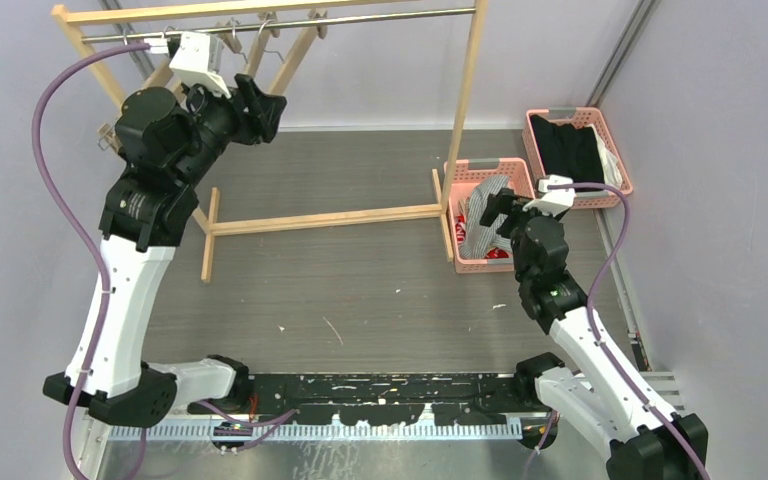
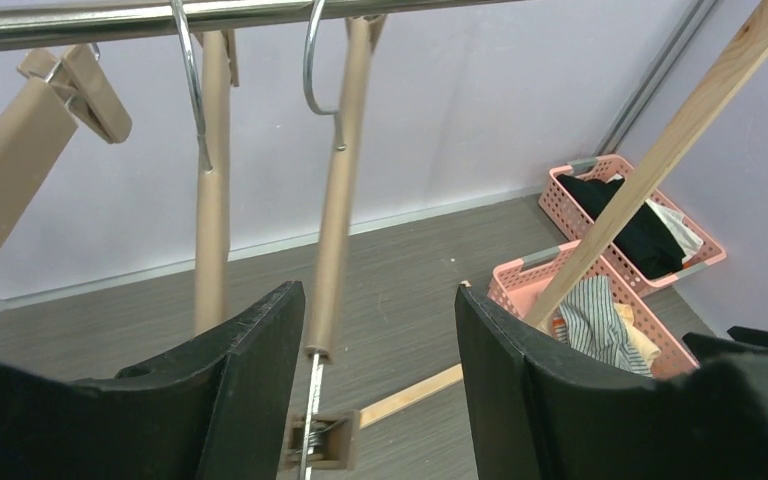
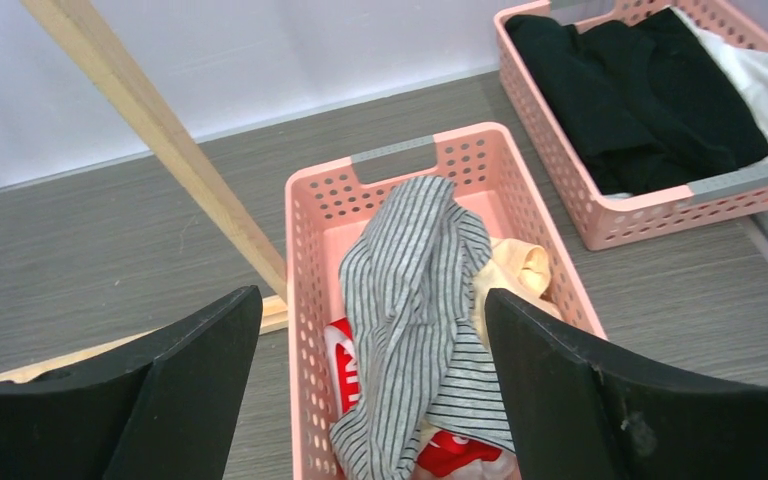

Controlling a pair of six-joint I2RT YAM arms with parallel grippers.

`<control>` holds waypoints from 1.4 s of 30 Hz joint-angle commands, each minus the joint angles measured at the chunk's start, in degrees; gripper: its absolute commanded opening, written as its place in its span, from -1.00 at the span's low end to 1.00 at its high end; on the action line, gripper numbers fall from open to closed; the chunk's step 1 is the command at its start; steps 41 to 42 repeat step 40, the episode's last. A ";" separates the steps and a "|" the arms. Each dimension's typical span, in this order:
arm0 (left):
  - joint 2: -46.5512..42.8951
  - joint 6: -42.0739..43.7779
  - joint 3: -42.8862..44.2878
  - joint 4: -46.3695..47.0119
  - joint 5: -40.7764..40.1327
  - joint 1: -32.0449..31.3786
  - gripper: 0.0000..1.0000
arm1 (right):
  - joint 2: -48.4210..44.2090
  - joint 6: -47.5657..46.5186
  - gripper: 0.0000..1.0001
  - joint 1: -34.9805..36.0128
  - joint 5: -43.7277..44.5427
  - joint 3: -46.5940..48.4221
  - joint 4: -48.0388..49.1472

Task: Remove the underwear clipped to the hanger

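Observation:
The grey-and-white striped underwear lies on top in a pink basket, over the beige pair and the red pair. My right gripper hangs open and empty just above them; in the top view it is over the same basket. My left gripper is raised at the rail, open and empty. A bare wooden hanger with its clip hangs between its fingers, nearer the left one. No underwear shows on the hangers.
A wooden clothes rack with a metal rail carries several bare hangers. Its right post stands beside the basket. A second pink basket at the far right holds black clothes. Walls close in left, back and right.

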 commanded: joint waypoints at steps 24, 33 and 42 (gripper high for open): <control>-41.47 5.87 -27.91 -14.71 -43.17 0.10 0.16 | -14.98 1.59 1.00 0.20 21.17 9.92 -12.30; -45.52 1.54 -39.60 -13.58 -42.60 0.02 0.24 | -15.77 3.00 0.86 0.20 23.85 9.68 -14.62; -45.91 1.45 -42.40 -13.78 -40.95 0.10 0.27 | -14.84 3.05 1.00 0.20 23.14 9.25 -14.08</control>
